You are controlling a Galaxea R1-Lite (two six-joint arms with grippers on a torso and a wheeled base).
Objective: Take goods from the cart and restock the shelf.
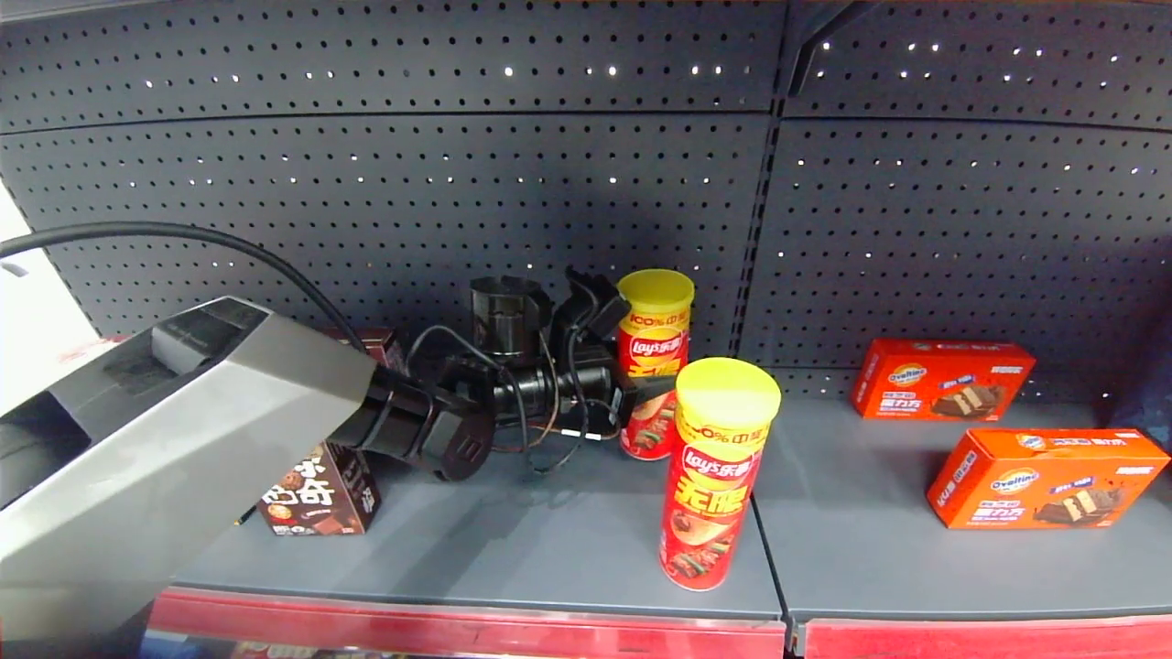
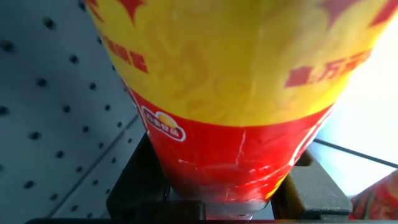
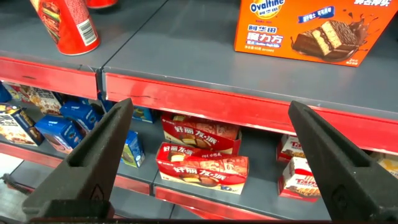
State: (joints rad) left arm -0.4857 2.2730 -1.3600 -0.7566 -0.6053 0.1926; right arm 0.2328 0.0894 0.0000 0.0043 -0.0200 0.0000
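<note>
A red chip can with a yellow lid (image 1: 654, 352) stands upright at the back of the grey shelf (image 1: 549, 540), close to the pegboard wall. My left gripper (image 1: 641, 392) is shut on its lower half from the left. In the left wrist view the can (image 2: 236, 93) sits between the fingers (image 2: 314, 190). A second, identical chip can (image 1: 716, 471) stands free near the shelf's front edge; its base shows in the right wrist view (image 3: 65, 25). My right gripper (image 3: 227, 168) hangs open with nothing in it, in front of and below the shelf's red edge.
Two orange wafer boxes (image 1: 943, 378) (image 1: 1044, 478) lie on the shelf's right section, and one shows in the right wrist view (image 3: 317, 28). A brown cookie box (image 1: 320, 494) stands front left. Red packs (image 3: 202, 165) and blue cartons (image 3: 62, 127) fill the lower shelf.
</note>
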